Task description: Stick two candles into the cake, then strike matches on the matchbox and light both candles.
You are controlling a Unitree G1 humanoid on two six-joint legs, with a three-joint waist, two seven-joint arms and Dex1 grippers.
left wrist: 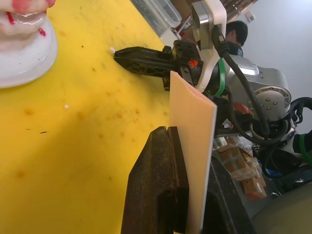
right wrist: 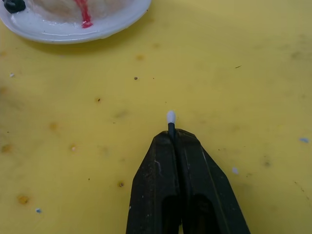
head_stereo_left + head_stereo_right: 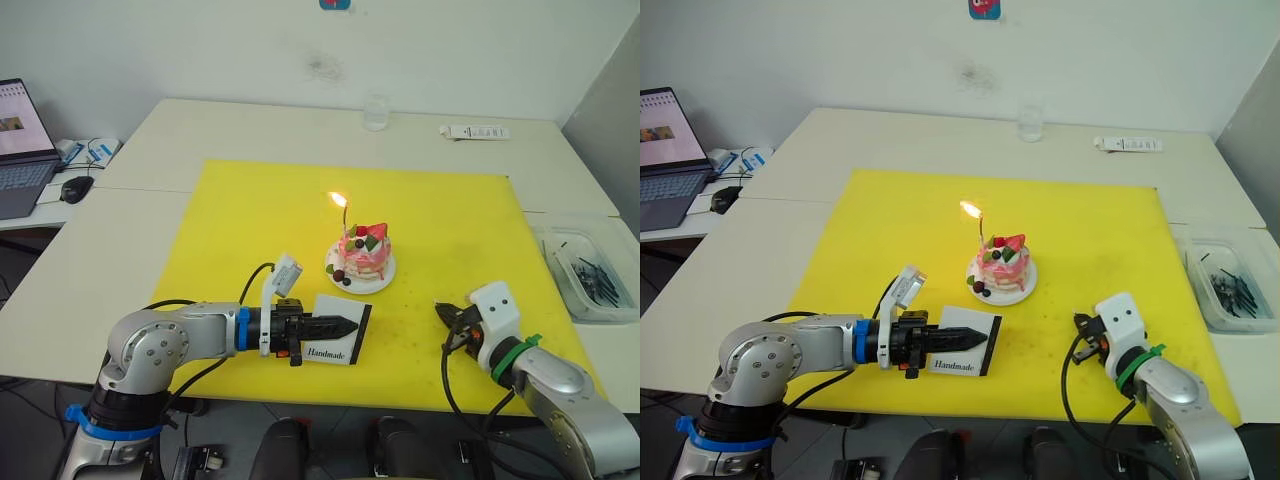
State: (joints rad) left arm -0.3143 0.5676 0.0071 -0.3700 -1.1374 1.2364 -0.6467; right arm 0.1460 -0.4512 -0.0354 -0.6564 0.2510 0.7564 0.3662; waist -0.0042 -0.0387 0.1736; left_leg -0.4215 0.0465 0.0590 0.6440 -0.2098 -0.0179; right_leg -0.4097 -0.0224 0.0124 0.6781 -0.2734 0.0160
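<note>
Two pale tables pushed together stood before a white wall, and a bright yellow mat (image 3: 250,215) covered the near part of them. Near the centre of the mat sat the small round pink cake (image 3: 362,252) with a red strawberry on its white plate. One thin pale candle (image 3: 343,222) stood in the cake at about 10 o'clock from the strawberry, and its flame was burning. I could not make out a second candle, so I judged the task about half done: one more candle was to be lit, if it was planted at all.

From the cake, the flat white matchbox (image 3: 342,338) with "Handmade" in black was held above the mat at 7 o'clock, near the front edge. My left gripper (image 3: 340,325) pinched it, the fingers pressed on the box. My right gripper (image 3: 446,318) hovered at 4 o'clock from the cake, its fingers squeezed together on a short dark match (image 2: 170,123) with a white, unburnt head. I judged that this match needed striking next.

At 3 o'clock, off the mat, a clear plastic tray (image 3: 565,240) held more dark sticks.

The head views did not reveal the match; the right wrist view showed it clearly. The left wrist view showed the box edge-on between the fingers, and a person far behind.
</note>
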